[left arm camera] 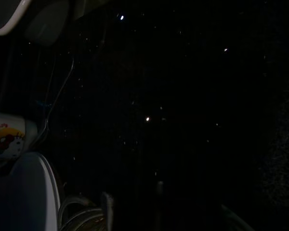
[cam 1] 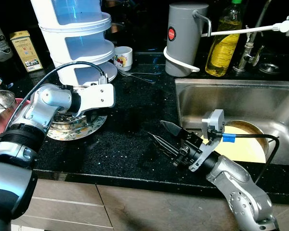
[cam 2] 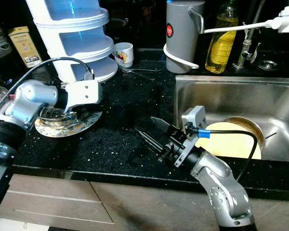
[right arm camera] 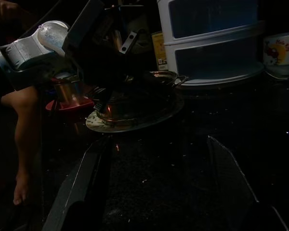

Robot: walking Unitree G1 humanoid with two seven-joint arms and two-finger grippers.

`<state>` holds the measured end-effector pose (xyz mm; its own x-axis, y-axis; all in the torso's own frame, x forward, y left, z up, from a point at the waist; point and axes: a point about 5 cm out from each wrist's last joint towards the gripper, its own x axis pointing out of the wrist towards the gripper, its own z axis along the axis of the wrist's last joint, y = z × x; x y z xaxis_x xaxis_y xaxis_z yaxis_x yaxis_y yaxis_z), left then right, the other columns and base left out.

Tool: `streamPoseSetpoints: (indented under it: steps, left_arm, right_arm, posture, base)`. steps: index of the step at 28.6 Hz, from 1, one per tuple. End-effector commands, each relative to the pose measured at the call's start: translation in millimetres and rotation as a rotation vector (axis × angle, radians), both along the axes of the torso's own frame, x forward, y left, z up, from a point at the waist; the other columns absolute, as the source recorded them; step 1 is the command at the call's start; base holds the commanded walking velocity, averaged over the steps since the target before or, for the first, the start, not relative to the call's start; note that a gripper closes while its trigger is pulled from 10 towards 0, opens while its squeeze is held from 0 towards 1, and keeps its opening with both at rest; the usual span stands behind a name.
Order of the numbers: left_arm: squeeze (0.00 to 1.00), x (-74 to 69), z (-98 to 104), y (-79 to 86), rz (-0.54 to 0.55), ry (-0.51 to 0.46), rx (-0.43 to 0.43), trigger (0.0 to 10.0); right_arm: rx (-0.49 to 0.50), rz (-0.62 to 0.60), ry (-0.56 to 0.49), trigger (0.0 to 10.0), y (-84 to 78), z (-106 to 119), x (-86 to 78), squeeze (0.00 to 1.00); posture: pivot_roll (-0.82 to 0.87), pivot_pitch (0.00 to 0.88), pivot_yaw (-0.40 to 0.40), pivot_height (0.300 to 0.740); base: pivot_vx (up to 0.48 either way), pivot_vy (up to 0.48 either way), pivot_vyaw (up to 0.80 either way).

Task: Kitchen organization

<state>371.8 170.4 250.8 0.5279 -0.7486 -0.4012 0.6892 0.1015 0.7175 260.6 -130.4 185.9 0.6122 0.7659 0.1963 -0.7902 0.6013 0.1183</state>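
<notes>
While the right pincer [cam 1: 163, 134] hovers spread, the left pincer [cam 2: 72, 109], grip unclear, covers a patterned plate [cam 2: 84, 122].

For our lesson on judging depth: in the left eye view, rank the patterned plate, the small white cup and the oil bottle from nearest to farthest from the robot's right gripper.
1. Patterned plate: on the counter to the left of the right gripper, under the left gripper.
2. Small white cup: back of the counter, beside the stacked white containers.
3. Oil bottle: behind the sink.
</notes>
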Motion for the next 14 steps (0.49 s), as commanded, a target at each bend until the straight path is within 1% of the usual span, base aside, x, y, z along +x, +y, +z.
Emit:
streamPoseSetpoints:
  steps: [1,4,5,6,7,11,14]
  left_arm:
    - [0.0,0.3,5.4,-3.1,-0.014,-0.021,0.015,0.0]
    - [0.0,0.7,9.9,-4.6,-0.015,-0.049,0.012,0.0]
    - [0.0,1.2,16.4,-5.9,-0.011,-0.079,-0.001,0.0]
    - [0.0,1.2,16.4,-5.9,-0.011,-0.079,-0.001,0.0]
    - [0.0,1.7,23.8,-7.3,-0.005,-0.109,-0.025,0.0]
    - [0.0,-0.3,41.0,-9.3,-0.002,-0.167,-0.078,0.0]
    - [0.0,-2.3,48.3,-9.3,-0.002,-0.189,-0.108,0.0]
  right_arm:
    - [-0.006,-0.004,0.002,10.0,0.9,-1.6,1.4,0.0]
    - [-0.006,-0.004,0.001,10.0,1.1,-1.7,1.7,0.0]
    - [-0.005,-0.003,0.0,10.0,1.4,-1.5,1.8,0.0]
    - [-0.005,-0.003,0.0,10.0,1.4,-1.5,1.8,0.0]
    - [-0.004,-0.003,0.0,10.0,1.5,-1.5,2.0,0.0]
    - [-0.004,-0.004,0.0,10.0,1.8,-1.6,2.5,0.0]
    - [-0.004,-0.004,0.0,10.0,2.0,-1.6,2.9,0.0]
  posture:
    - [-0.09,0.0,0.008,0.74]
    - [-0.09,0.0,0.009,0.74]
    - [-0.09,0.0,0.012,0.74]
    - [-0.09,0.0,0.012,0.74]
    - [-0.08,0.0,0.011,0.74]
    - [-0.08,0.0,0.011,0.74]
    - [-0.08,0.0,0.012,0.74]
  base:
    - [0.0,0.0,0.0]
    - [0.0,0.0,0.0]
    - [0.0,0.0,0.0]
    - [0.0,0.0,0.0]
    - [0.0,0.0,0.0]
    - [0.0,0.0,0.0]
    - [0.0,0.0,0.0]
